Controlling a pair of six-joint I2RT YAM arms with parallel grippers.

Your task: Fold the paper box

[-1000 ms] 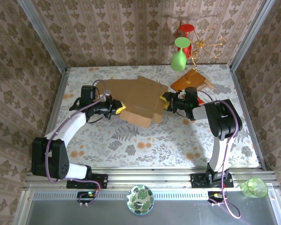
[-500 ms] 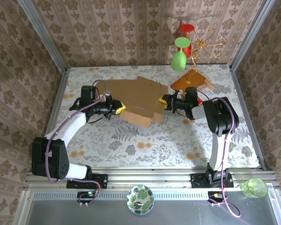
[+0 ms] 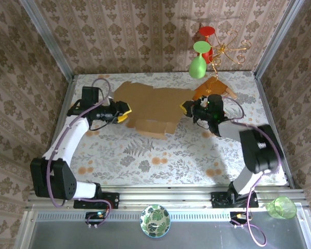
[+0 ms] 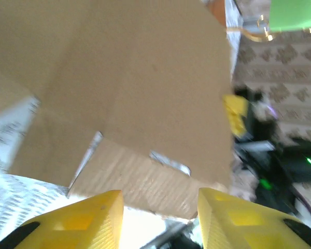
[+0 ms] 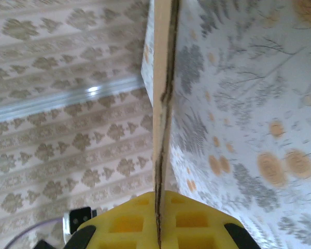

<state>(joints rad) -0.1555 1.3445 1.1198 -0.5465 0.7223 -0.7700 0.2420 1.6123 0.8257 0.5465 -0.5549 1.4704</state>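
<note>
The paper box is held up over the far tabletop, probably light and stiff; edges suit gripping. The right end effector is clamping its right edge; the left end effector is gaping beside its left edge.

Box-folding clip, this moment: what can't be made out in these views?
- Top view: whether the left hand touches the cardboard; too small to tell.
- Left wrist view: the cardboard's creases; blurred, and its top is cut off by the picture's edge.
- Right wrist view: the cardboard's faces; it is seen edge-on, clamped in the right hand.
- Top view: near part of the wooden board; the right arm covers it.
</note>
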